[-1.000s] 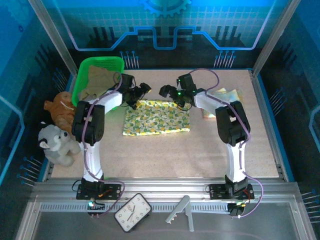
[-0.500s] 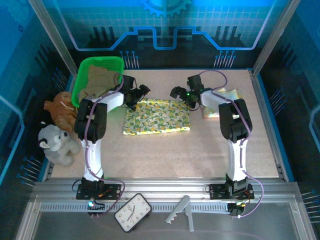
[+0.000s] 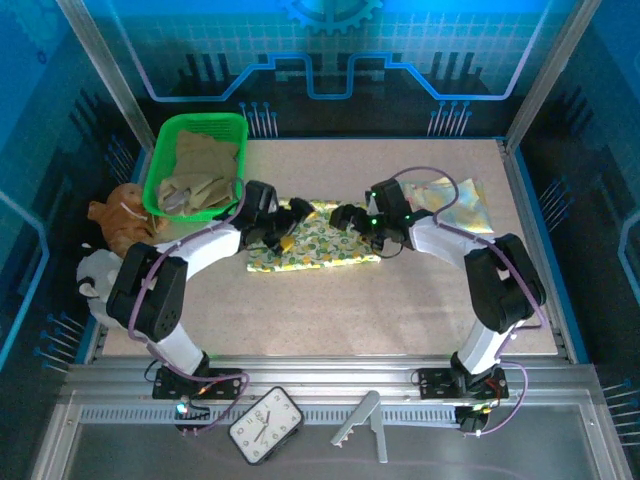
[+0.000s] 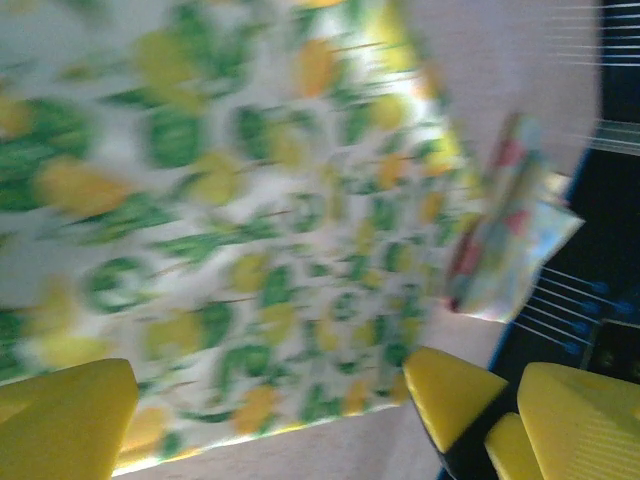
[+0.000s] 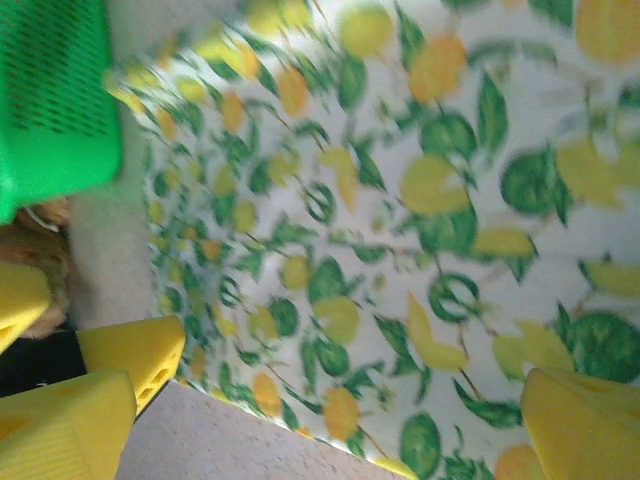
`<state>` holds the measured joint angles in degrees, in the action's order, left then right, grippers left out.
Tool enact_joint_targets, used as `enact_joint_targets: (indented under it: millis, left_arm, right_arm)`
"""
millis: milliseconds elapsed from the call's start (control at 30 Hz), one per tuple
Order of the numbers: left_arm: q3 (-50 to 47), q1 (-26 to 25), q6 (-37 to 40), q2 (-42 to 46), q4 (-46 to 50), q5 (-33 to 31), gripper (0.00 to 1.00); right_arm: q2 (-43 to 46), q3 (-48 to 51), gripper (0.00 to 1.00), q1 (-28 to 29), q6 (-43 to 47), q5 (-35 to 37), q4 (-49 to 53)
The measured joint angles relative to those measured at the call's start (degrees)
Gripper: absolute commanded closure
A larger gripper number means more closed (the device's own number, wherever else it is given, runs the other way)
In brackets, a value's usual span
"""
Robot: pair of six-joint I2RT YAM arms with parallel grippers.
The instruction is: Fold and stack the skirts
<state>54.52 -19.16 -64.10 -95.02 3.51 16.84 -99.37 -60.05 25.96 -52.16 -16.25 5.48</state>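
Now left gripper (image 3: 296, 211), right gripper (image 3: 346, 216) nearer.

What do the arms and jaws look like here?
Left arm and right arm match: white link shells, black joint housings and black wrists. A lilac cable loops along each arm. A green light glows at the right wrist. The wrist cameras show the jaws as blocky yellow wedges.

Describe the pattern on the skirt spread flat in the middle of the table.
The skirt has a yellow-and-green floral print on white, clearest in the right wrist view.
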Motion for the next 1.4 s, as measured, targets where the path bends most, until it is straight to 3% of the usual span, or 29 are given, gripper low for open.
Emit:
enact_joint_targets:
  millis: [133,333,600,733,900,1067,1200,1400]
  left_arm:
    - [-4.83,1.11,0.13,0.0,2.97,-3.61,0.01]
    - [-5.01,2.91,2.71,-0.04,4.04,-3.74,0.01]
    - [0.7,5.4,14.25,7.41,19.28,-8.48,0.01]
    - [3.28,9.35,20.22,9.84,25.09,-10.4,0.02]
    - [4.13,9.92,23.65,9.51,29.35,-8.96,0.04]
    - [7.54,3.61,21.66,5.77,27.23,-4.48,0.3]
    - [13.35,-2.86,19.45,-1.55,24.57,-1.44,0.54]
    - [23.12,-7.72,18.51,-14.56,22.49,2.1,0.7]
  right_arm:
    - [-2.47,2.34,0.0,-0.07,-0.37,-0.35,-0.63]
    - [-2.82,3.06,0.0,-1.68,1.2,-1.9,-0.96]
    - [-1.42,-2.34,0.0,-2.51,7.43,-1.75,5.86]
    - [-2.12,-6.43,0.02,-2.82,7.93,2.38,9.57]
    - [-0.7,-3.19,0.05,-7.1,7.28,5.75,11.39]
    - [4.35,5.27,0.2,-13.51,3.98,2.29,11.26]
    - [5.97,10.1,0.28,-14.45,-0.07,-2.89,8.09]
    - [4.72,13.57,0.34,-14.14,-5.9,-8.07,1.79]
